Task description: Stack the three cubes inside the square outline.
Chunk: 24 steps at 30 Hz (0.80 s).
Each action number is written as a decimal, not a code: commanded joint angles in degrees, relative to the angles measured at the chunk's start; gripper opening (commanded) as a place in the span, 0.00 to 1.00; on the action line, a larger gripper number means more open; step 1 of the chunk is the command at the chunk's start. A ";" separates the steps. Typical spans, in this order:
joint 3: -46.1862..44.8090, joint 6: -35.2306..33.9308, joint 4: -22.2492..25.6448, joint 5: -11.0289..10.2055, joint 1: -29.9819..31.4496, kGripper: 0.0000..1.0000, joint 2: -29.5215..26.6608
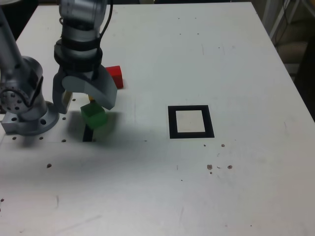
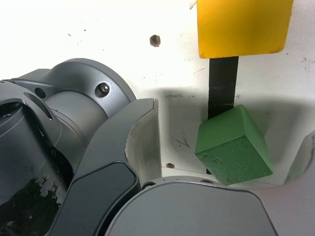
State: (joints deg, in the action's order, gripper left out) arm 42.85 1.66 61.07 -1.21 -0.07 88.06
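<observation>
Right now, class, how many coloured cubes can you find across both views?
3. The green cube sits between the open gripper jaws; the yellow cube lies just beyond it; the red cube is behind the arm.

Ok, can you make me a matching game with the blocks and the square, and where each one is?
Things:
1. green cube
2. red cube
3. yellow cube
4. square outline

Places:
A. alone on the exterior view's right, nothing in it
B. between the open tool's fingers, on the black strip
C. behind the arm in the exterior view, partly hidden
D. at the strip's far end in the wrist view, past the green one

Pairs: 1-B, 2-C, 3-D, 4-A
</observation>
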 commanded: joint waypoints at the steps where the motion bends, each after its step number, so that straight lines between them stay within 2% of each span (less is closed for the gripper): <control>1: 0.21 -0.08 0.10 0.07 0.07 0.99 0.13; 18: 0.13 -0.08 0.19 -0.03 0.07 0.99 0.10; 24: 0.66 -0.45 2.52 -0.16 0.07 0.99 -0.21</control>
State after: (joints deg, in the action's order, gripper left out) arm 43.23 1.40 63.13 -1.29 -0.07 88.05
